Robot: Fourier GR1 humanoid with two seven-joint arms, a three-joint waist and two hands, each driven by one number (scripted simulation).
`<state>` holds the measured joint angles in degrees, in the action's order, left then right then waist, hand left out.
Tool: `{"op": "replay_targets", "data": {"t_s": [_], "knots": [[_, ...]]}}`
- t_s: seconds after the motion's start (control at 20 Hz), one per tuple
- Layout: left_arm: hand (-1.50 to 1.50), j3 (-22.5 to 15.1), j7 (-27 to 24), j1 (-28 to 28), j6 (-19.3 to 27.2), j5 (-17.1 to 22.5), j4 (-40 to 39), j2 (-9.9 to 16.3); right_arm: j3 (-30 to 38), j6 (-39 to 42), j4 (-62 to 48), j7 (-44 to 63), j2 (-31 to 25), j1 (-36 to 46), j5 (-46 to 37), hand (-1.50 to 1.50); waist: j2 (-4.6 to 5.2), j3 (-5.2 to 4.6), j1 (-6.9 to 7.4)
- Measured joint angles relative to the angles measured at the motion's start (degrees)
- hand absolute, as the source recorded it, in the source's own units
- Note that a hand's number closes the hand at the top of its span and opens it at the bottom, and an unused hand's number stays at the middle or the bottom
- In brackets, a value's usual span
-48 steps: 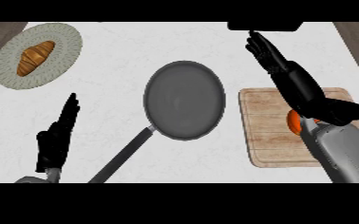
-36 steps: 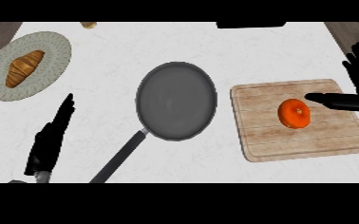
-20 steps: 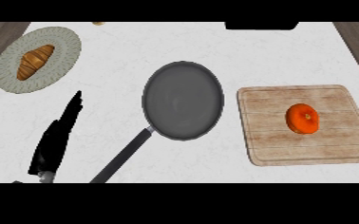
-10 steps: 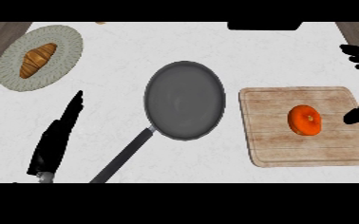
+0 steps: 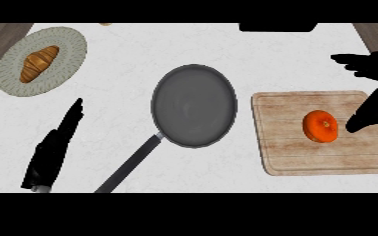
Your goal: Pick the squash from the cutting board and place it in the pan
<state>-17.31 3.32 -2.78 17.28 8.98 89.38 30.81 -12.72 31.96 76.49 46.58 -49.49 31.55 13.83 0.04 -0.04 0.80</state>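
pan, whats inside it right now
Nothing shows inside the pan; its whole dark base is in view, uncovered. The squash sits on the cutting board, with the right robot hand beside it.

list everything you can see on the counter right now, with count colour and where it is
squash: one, orange, on the cutting board, near its middle
cutting board: one, light wood, right of the pan
pan: one, dark grey with a long handle running down-left, centre of the counter
plate: one, pale speckled, upper left
croissant: one, golden brown, on the plate
dark object: one, black, top edge, cut off
left hand: black, open, resting at lower left
right hand: black, at right edge, only partly in view, a fingertip beside the squash
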Motion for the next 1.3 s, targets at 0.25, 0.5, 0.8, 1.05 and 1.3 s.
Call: {"op": "replay_targets", "data": {"t_s": [0.25, 0.5, 0.8, 1.05, 1.3], "knots": [[0.00, 0.1, 0.6, 0.8, 0.3, -1.9, -0.5, -1.8, -2.3, 2.8, -1.4, 2.1, 1.9, 1.4, -1.2, -1.50, -0.01, 0.01, -0.21], [0.00, 1.3, 2.7, 1.4, -0.6, -2.9, 0.0, -2.6, -2.4, 4.0, -2.1, 3.4, 4.0, 2.1, -1.6, -1.50, -0.05, 0.02, -0.41], [0.00, 1.9, 2.8, 1.1, -1.1, -4.2, -0.2, -4.1, -4.9, 3.4, -0.9, 5.9, 6.4, 1.5, -3.4, -1.50, -0.10, -0.01, -0.56], [0.00, 3.3, 3.3, 0.4, -2.6, -4.3, 1.1, -3.9, -5.6, 4.0, -2.7, 6.3, 7.3, 1.6, -5.2, -1.50, -0.08, 0.02, -0.43], [0.00, 3.8, 3.3, 0.8, -3.0, -5.8, 0.6, -5.3, -6.4, 4.5, -4.0, 6.2, 8.7, 0.6, -7.5, -1.50, -0.07, 0.01, -0.52]]}}
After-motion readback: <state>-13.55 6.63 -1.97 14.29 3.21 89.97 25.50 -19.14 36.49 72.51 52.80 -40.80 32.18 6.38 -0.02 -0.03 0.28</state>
